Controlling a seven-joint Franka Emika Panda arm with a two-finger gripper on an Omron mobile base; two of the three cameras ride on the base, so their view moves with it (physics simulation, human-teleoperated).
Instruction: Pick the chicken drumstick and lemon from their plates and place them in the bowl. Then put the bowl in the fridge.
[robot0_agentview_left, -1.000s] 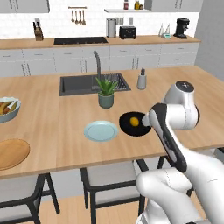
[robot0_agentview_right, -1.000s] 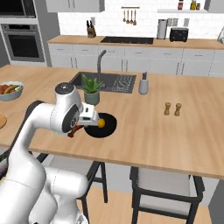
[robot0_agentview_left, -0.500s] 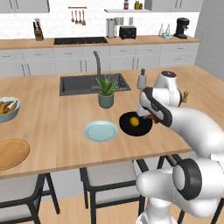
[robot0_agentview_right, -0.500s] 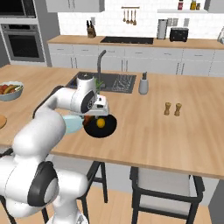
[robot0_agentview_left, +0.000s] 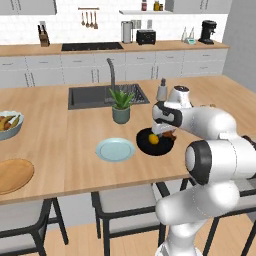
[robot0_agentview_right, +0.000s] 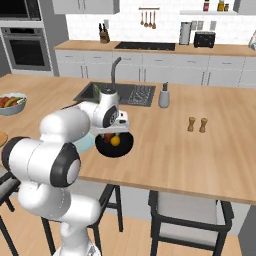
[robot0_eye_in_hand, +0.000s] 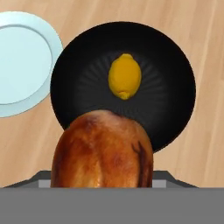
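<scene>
Left base view: my gripper (robot0_agentview_left: 167, 132) hangs over the right part of the black bowl (robot0_agentview_left: 144, 145), clamped on the chicken drumstick (robot0_agentview_left: 169, 134), seen only as a brown bit under the hand. Lemon (robot0_agentview_left: 154, 139) sits inside the bowl, near centre. Bowl is on the wooden island counter (robot0_agentview_left: 60, 130), w/ the pale blue-green plate (robot0_agentview_left: 115, 149) just beside it on the left, apart from it. Tan wooden plate (robot0_agentview_left: 13, 175) is well apart, far left near the counter's front edge. Potted plant (robot0_agentview_left: 121, 106) stands just behind bowl and plate; sink (robot0_agentview_left: 90, 96) beyond that. Fruit bowl (robot0_agentview_left: 8, 125) at far left edge. Open counter to the right of the bowl.

Right base view: arm covers most of the plate; gripper (robot0_agentview_right: 111, 134) sits above the bowl (robot0_agentview_right: 122, 146), lemon (robot0_agentview_right: 115, 141) visible inside. Drumstick is a small dark-red bit (robot0_agentview_right: 107, 136) at the bowl's back left. Wide bare counter on the right up to the salt & pepper shakers (robot0_agentview_right: 196, 124). Bowl is near the front edge.

Hand view: drumstick (robot0_eye_in_hand: 103, 151) fills the lower middle, fingertips show on both sides of it, held apart by the meat's width; meat overlaps the bowl's near rim (robot0_eye_in_hand: 175, 52). Lemon (robot0_eye_in_hand: 124, 76) lies in the bowl centre, apart from the drumstick. Blue-green plate (robot0_eye_in_hand: 22, 65) upper left, close to the bowl rim, not touching.
</scene>
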